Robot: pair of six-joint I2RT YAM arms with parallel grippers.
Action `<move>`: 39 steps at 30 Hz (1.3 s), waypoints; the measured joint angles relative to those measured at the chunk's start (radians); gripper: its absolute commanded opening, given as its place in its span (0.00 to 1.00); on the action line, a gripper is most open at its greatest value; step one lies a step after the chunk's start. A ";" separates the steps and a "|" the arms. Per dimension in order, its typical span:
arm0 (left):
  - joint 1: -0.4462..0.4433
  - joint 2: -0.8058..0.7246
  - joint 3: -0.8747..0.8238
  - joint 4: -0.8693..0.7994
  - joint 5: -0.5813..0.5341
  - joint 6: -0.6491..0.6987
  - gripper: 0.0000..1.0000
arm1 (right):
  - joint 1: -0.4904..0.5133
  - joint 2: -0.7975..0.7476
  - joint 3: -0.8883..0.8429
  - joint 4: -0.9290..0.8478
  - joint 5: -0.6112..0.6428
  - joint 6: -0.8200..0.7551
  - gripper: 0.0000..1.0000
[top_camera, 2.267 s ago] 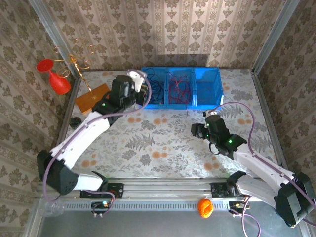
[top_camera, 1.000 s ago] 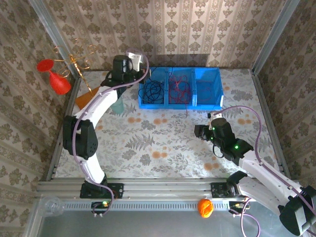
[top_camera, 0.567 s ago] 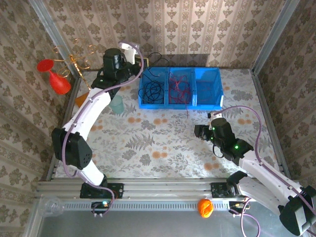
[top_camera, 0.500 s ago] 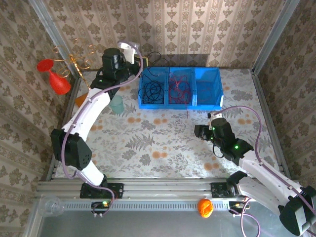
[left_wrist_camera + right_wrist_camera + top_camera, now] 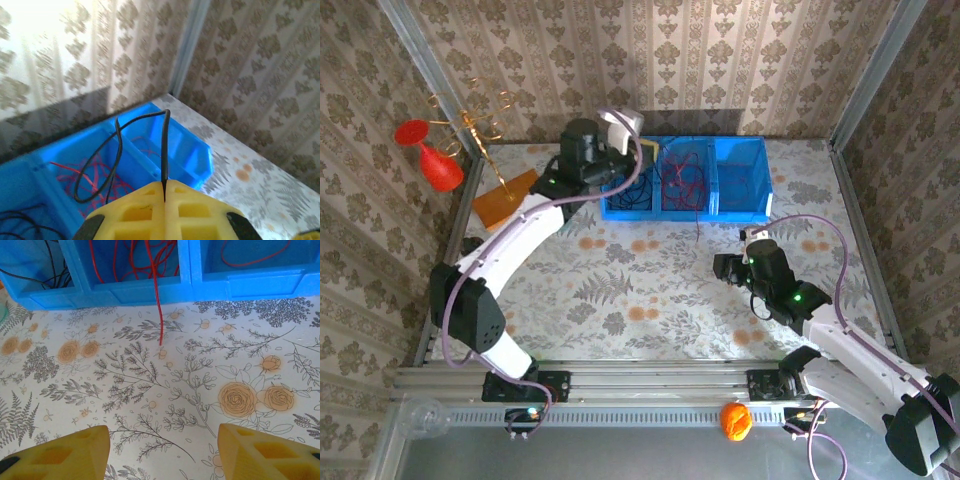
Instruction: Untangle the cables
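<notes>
A blue three-part bin (image 5: 740,212) stands at the back of the table. Black cables (image 5: 628,190) lie in its left compartment and red cables (image 5: 685,178) in the middle one. One red cable (image 5: 157,300) hangs over the bin's front wall onto the table. My left gripper (image 5: 625,140) hovers above the bin's left end. In the left wrist view this gripper (image 5: 164,184) is shut on a black cable (image 5: 165,150) that loops up and drops back into the bin (image 5: 195,150). My right gripper (image 5: 162,455) stands open and holds nothing, low over the table in front of the bin (image 5: 200,287).
An orange flat piece (image 5: 505,196) and a red goblet-shaped thing (image 5: 432,158) with a gold wire stand sit at the back left. A small dark object (image 5: 470,245) lies by the left wall. Patterned walls close in the table. An orange ball (image 5: 735,420) rests below the front rail.
My left arm has swung from the back left corner to the right, over the bin's left end, with the black cable in its grip. The right arm has stayed put.
</notes>
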 measured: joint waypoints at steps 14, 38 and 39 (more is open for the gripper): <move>-0.179 -0.265 -0.443 0.039 -0.231 -0.021 0.00 | 0.000 -0.014 0.000 0.000 0.000 -0.001 0.60; -0.092 -0.393 -0.200 -0.152 -0.536 0.175 0.00 | 0.000 -0.055 0.000 0.000 -0.004 0.000 0.60; -0.074 -0.377 -0.196 -0.150 -0.537 0.181 0.00 | 0.000 -0.058 0.000 0.000 -0.004 0.000 0.60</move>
